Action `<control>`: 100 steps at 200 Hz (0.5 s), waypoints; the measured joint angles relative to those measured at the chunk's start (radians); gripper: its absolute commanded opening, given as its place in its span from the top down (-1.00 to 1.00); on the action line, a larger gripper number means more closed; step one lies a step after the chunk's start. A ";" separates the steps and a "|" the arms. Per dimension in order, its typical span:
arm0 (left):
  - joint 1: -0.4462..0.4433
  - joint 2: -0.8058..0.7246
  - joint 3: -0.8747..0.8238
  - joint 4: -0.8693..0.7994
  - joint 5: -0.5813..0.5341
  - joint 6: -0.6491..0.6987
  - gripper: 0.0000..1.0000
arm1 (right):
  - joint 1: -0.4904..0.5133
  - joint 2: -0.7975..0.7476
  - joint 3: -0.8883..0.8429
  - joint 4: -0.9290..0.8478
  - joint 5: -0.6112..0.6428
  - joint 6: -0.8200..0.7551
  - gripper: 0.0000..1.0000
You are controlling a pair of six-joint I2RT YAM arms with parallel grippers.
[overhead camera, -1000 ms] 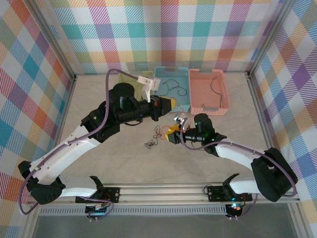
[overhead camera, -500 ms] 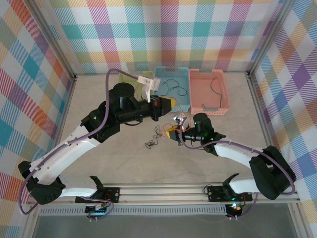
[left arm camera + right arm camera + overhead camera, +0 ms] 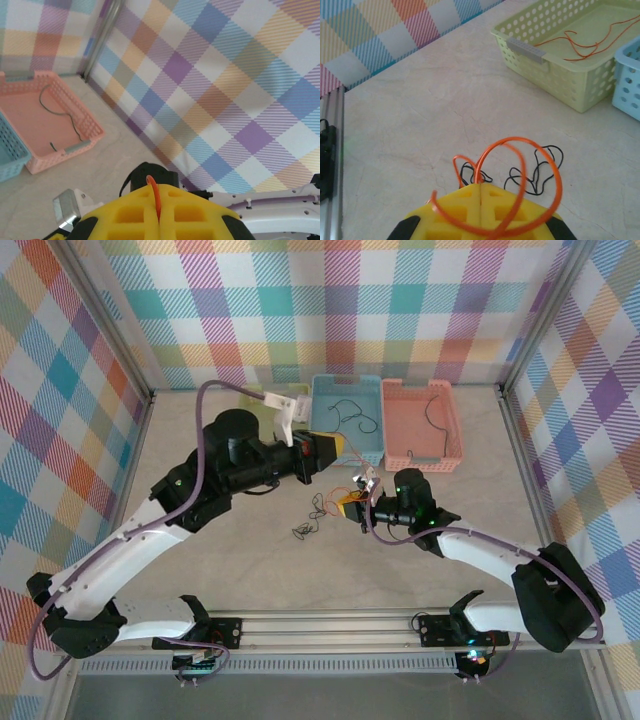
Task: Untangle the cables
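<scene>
The left gripper (image 3: pixel 159 200) has its yellow fingers pressed together on a thin orange wire (image 3: pixel 152 186), which sticks up out of the seam between them at the bottom of the left wrist view. Seen from above, it hangs in front of the pale blue perforated plastic basket (image 3: pixel 347 381) at the centre of the frame.

The right gripper (image 3: pixel 481 192) is also closed, clamped on a springy orange wire loop (image 3: pixel 512 140) that arches above its yellow fingertips. From above, this gripper (image 3: pixel 350 506) sits just below and right of the left gripper (image 3: pixel 328 448). Whether both hold one wire I cannot tell.

A thin black wire tangle (image 3: pixel 538 172) lies on the beige marbled table (image 3: pixel 420 115) just beyond the right fingertips.

A pale green perforated basket (image 3: pixel 560 85) at the back left holds another orange strand (image 3: pixel 585 47). A pink perforated basket (image 3: pixel 90 132) at right holds a dark wire (image 3: pixel 60 112).
</scene>
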 measured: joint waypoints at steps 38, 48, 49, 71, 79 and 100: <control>0.000 -0.069 0.000 0.000 -0.042 0.020 1.00 | 0.000 -0.016 -0.020 -0.001 0.032 -0.016 1.00; 0.000 -0.076 0.000 0.001 -0.045 0.025 1.00 | 0.000 -0.016 -0.020 -0.001 0.035 -0.018 1.00; 0.000 -0.077 0.000 0.001 -0.045 0.024 1.00 | 0.000 -0.016 -0.020 -0.001 0.035 -0.018 1.00; 0.000 -0.072 0.000 0.001 -0.048 0.028 1.00 | 0.000 -0.016 -0.021 0.000 0.043 -0.019 1.00; 0.000 -0.067 0.000 0.001 -0.048 0.028 1.00 | 0.000 -0.018 -0.023 0.000 0.045 -0.019 0.87; 0.000 -0.051 0.000 0.001 -0.048 0.028 1.00 | 0.000 -0.032 -0.034 0.001 0.045 -0.013 0.23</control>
